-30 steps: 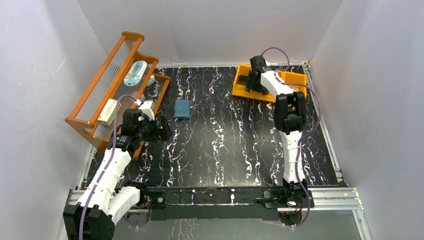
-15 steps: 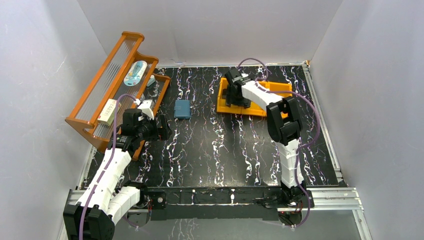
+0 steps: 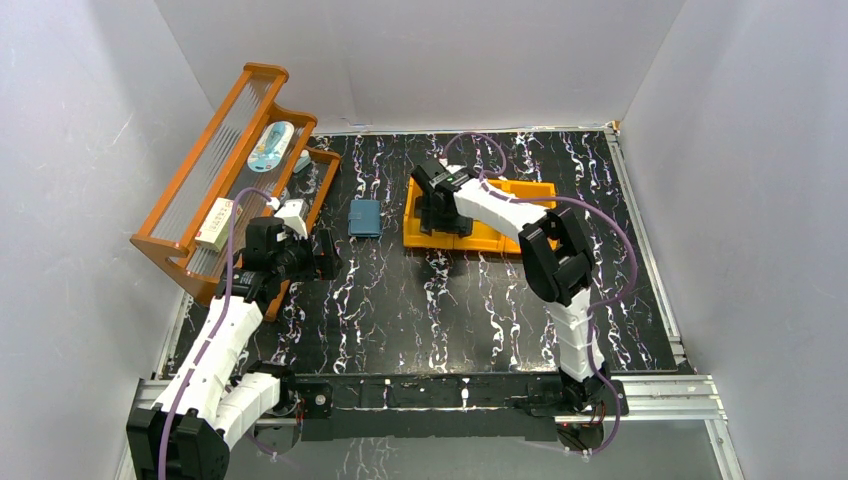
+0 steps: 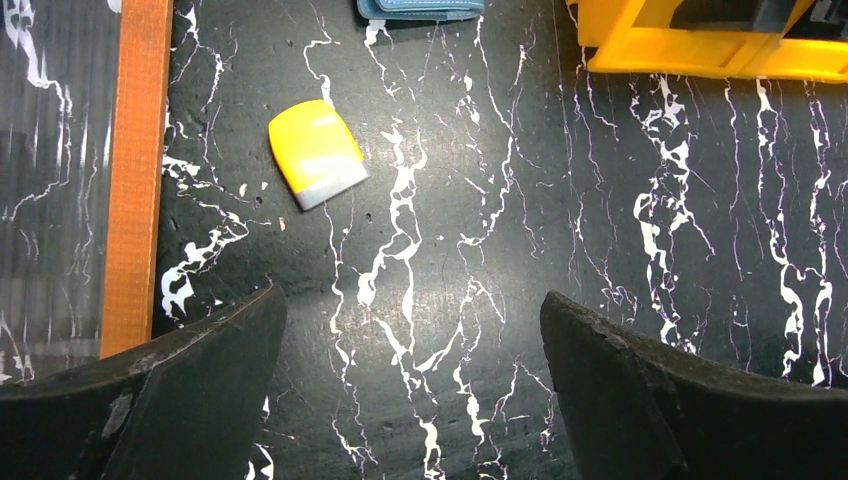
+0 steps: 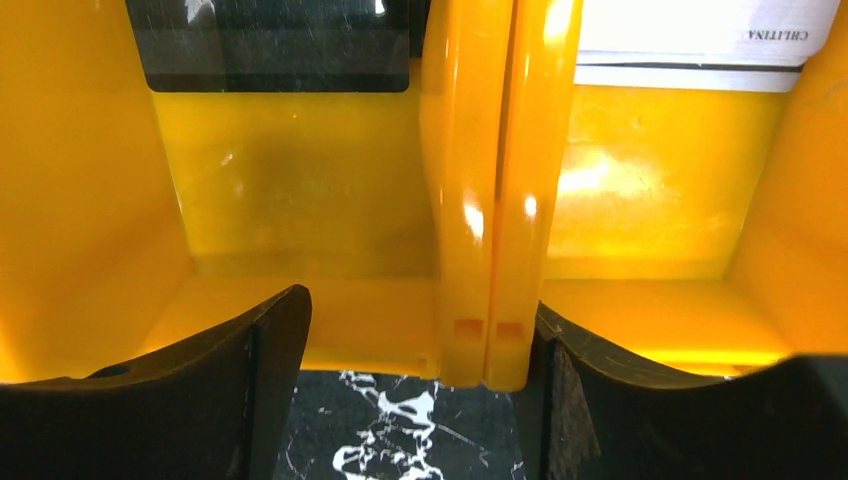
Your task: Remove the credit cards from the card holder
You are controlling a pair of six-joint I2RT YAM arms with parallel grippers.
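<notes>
White walls are closing in a black desk [image 3: 400,300] veined with white, and from above an orange wooden rack [image 3: 225,170] is leaning along its left edge. The card holder [image 3: 365,218], a small teal wallet, is lying closed and flat on the desk, between the rack and a yellow-orange bin [image 3: 500,235] and touching neither. The left pincer [image 3: 330,258] is hovering over the desk near the rack's front end, well short of the wallet. The right arm is reaching across to the bin, its right pincer [image 3: 437,215] dipping into the bin's left end. From the left wrist, the fingers [image 4: 190,400] are standing wide apart with only bare desk between them. A small yellow block [image 4: 316,154] with a grey edge is lying ahead of them beside the rack's orange rail. The wallet's edge is showing at the top of this view and the bin's corner at the upper right. From the right wrist, the fingers [image 5: 650,400] are spread and straddling the bin's double divider wall [image 5: 495,200]. One finger is sitting right against that wall while the other is standing off from it, so nothing is being pinched. A dark flat thing [image 5: 270,45] is lying in one compartment, and a white printed box [image 5: 700,30] in the next.
</notes>
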